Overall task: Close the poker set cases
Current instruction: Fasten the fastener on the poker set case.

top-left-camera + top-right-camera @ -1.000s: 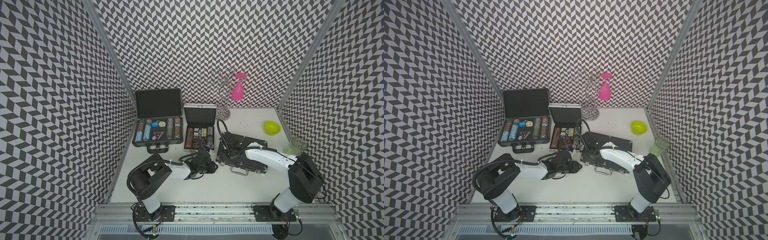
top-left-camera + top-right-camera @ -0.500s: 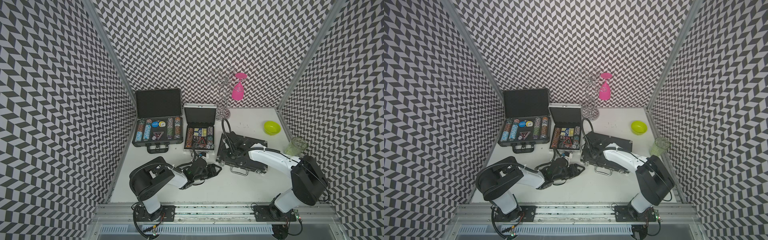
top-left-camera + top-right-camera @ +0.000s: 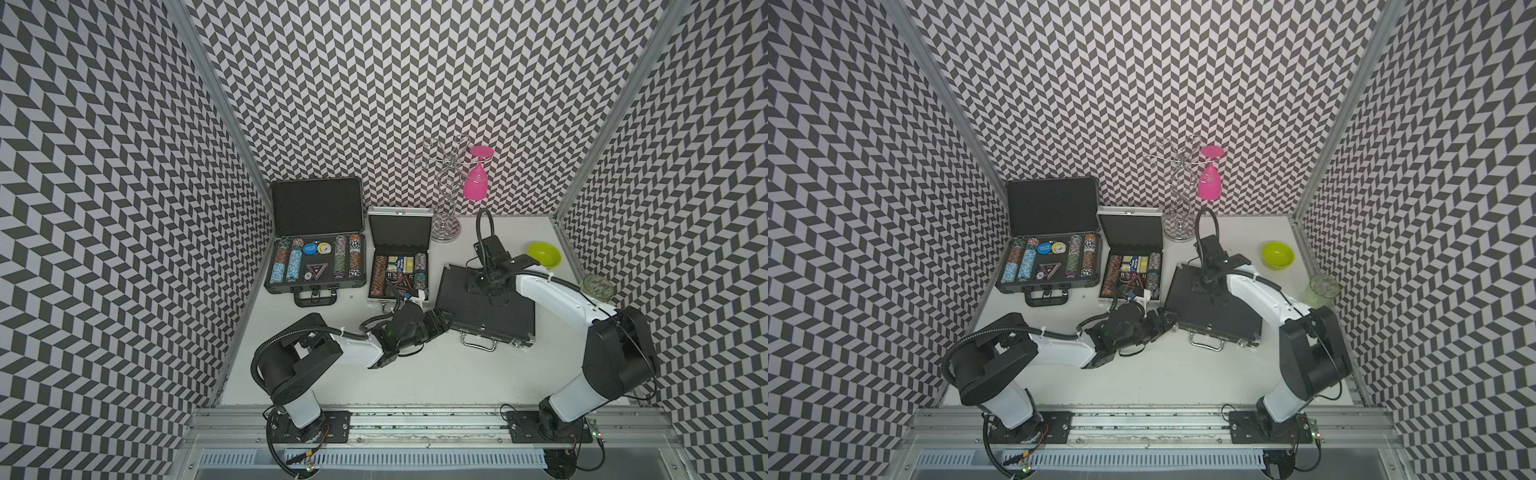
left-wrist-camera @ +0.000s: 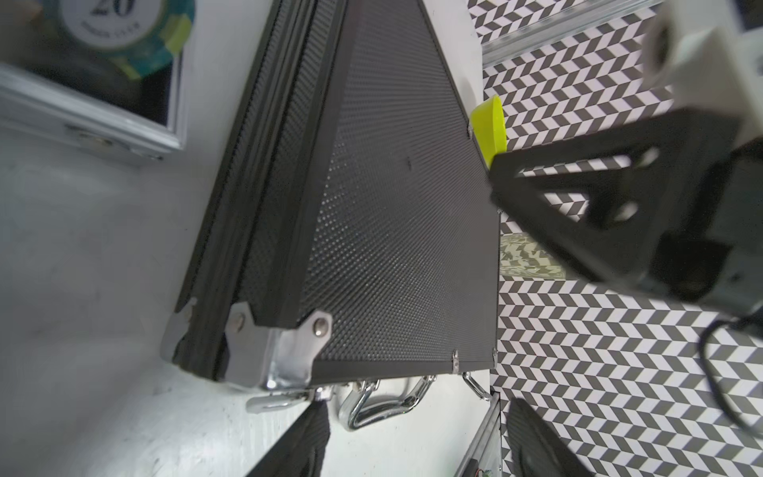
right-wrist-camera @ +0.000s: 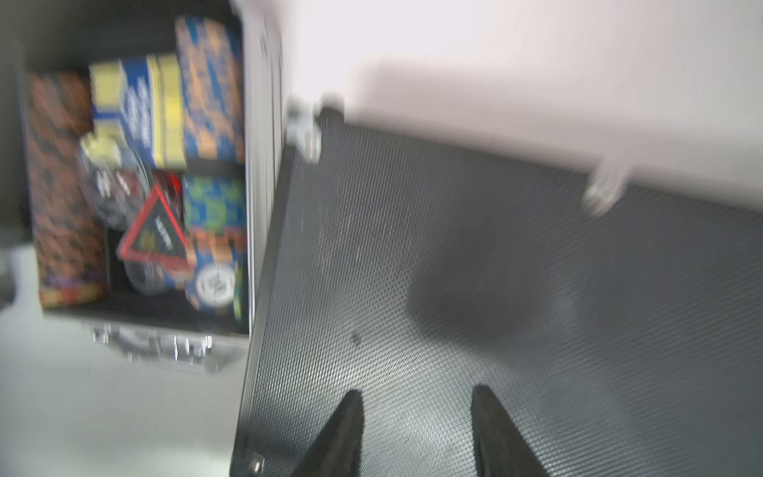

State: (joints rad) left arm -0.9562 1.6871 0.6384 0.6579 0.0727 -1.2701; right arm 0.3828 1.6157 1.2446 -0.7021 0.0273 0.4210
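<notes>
The right gripper is easing out of its pressing pose: its fingers, together a second ago, are now parting above the lid of the flat black case and holding nothing. The left gripper is spreading wide too, and it is swinging over from the front of the small silver case to the flat case's near corner. It is empty, sitting just beside the chrome corner piece. That reads as one case being finished (whether its latches are fastened I cannot tell). The silver case and the large black case are both standing open with chips showing, so two lids are waiting — probably the silver one first.
</notes>
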